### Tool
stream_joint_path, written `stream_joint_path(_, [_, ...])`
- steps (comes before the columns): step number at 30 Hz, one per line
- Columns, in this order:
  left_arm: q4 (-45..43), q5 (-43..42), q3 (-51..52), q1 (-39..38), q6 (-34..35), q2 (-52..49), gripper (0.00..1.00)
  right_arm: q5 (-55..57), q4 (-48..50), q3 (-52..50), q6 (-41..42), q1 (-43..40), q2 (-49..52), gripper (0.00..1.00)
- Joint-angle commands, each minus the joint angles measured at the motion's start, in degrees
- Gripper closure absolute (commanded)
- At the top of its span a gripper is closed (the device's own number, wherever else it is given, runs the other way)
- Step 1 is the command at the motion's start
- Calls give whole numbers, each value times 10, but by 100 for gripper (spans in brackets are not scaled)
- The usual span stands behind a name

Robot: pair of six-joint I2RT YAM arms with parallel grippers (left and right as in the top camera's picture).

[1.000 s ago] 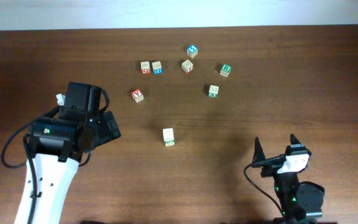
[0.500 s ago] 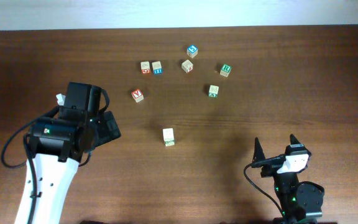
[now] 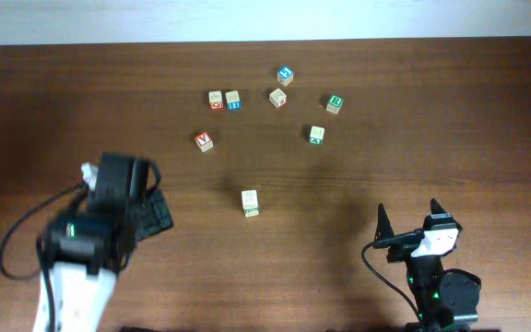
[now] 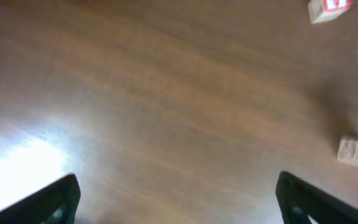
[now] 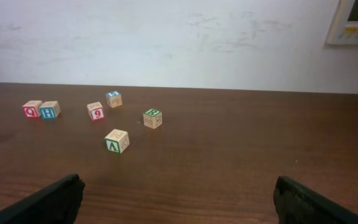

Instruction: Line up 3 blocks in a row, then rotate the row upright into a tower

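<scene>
You had the left claw (image 4: 176, 188) and right claw (image 5: 176, 194) both released and empty over bare table (image 3: 358, 267), the blocks (image 3: 233, 100) lying toward the far side, two of them nearly touching, so the first reach seemed in hand; next, draw the left claw back over bare table.

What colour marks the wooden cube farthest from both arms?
Blue, on top of that small wooden cube; the overhead view shows it best.

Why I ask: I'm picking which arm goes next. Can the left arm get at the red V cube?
Probably yes. The red V cube stands alone, with only bare table between it and the left arm, whose jaws stand wide open.
</scene>
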State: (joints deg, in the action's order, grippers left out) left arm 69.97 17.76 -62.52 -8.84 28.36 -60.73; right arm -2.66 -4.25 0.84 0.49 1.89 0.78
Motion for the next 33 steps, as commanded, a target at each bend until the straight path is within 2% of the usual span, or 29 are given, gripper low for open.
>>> stream_joint_path(1, [-179, 12, 149, 21, -67, 126, 1, 5, 0, -5, 6, -4, -6, 2])
stream_joint_path(5, [-532, -151, 365, 58, -306, 288, 1, 5, 0, -5, 6, -4, -6, 2])
stream_joint_path(7, [-639, -181, 447, 64, -376, 358, 1, 5, 0, -5, 6, -4, -6, 2])
stream_joint_path(10, [-728, -169, 547, 67, -429, 461, 1, 5, 0, -5, 6, -4, -6, 2])
stream_joint_path(14, [-733, -165, 619, 101, -433, 562, 1, 5, 0, -5, 6, -4, -6, 2])
stream_joint_path(17, [-653, -164, 621, 122, -443, 606, 1, 5, 0, -5, 6, -4, -6, 2])
stream_joint_path(33, [-652, -170, 620, 130, -443, 604, 1, 5, 0, -5, 6, -4, -6, 2])
